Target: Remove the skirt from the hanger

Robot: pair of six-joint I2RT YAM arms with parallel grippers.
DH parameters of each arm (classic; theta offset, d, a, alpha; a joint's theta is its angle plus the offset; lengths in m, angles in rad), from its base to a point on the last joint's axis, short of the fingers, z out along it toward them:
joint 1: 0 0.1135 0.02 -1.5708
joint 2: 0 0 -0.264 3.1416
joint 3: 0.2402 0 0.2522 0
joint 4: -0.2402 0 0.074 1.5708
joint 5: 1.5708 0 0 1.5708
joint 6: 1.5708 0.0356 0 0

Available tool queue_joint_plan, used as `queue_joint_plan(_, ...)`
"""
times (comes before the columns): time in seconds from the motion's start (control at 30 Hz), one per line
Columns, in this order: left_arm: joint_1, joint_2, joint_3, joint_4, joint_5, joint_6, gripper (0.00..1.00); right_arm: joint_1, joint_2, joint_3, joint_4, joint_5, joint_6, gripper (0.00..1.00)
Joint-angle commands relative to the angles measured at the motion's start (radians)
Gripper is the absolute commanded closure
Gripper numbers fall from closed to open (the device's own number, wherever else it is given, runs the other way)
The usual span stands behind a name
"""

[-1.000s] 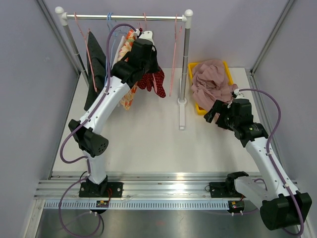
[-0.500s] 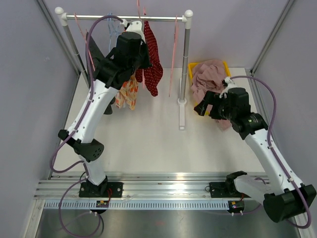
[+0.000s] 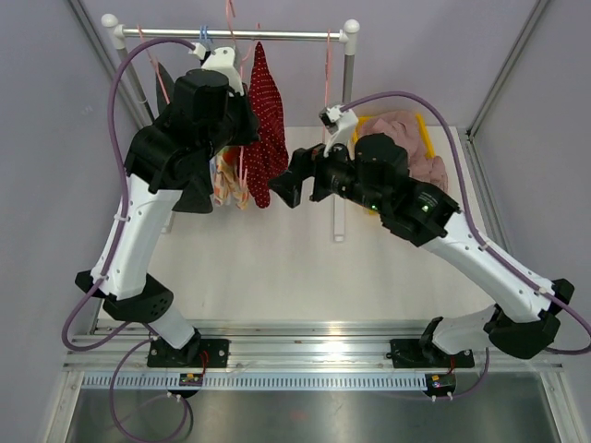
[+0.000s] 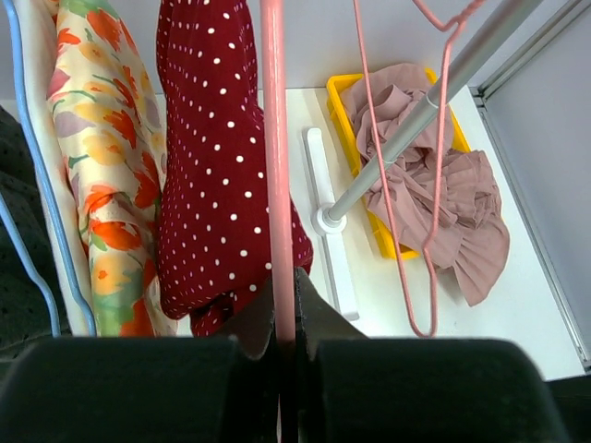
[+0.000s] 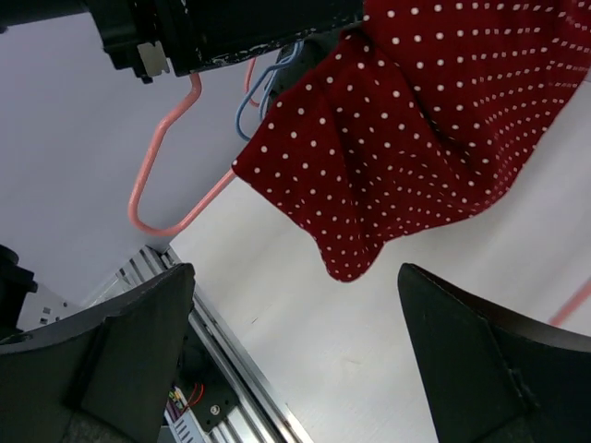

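Counting along the rail point(image 3: 277, 34), I get three hanging garments: a black one point(image 4: 18, 231) at the far left, a floral one point(image 4: 102, 166) next, then the red polka-dot skirt point(image 3: 263, 138). In the left wrist view I can make out two pink hangers, the thick pink hanger point(image 4: 274, 138) pressed against the skirt's right side and an empty wire hanger point(image 4: 422, 333) nearer the rack post. One yellow bin point(image 4: 346, 88) sits on the tabletop point(image 3: 277, 268) beyond the post, with one mauve cloth point(image 4: 434, 185) heaped in it and spilling over its far edge.

My left arm is reared up high, its wrist lifted near the rail. The left claw point(image 4: 280, 305) is clamped tight on the lower part of the thick pink hanger, the fingers pressed together around it.

My right arm stretches from its base across to the left, its forearm passing in front of the post. The right claw point(image 5: 295, 277) has its fingers spread wide apart and holds nothing. It faces the skirt's lower hem, near it but not touching.
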Motion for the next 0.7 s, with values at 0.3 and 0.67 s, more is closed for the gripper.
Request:
queue_joint_plan(0.3, -0.01, -0.188, -0.067, 0.177, 0.075, -0.041, 1.0, 0.105, 0.216, 0.063, 0.131, 0.211, -0.091, 0.01)
queue_joint_plan(0.67, -0.009, -0.277, -0.167, 0.203, 0.065, -0.042, 1.0, 0.131, 0.184, -0.037, 0.28, 0.26, -0.139, 1.0)
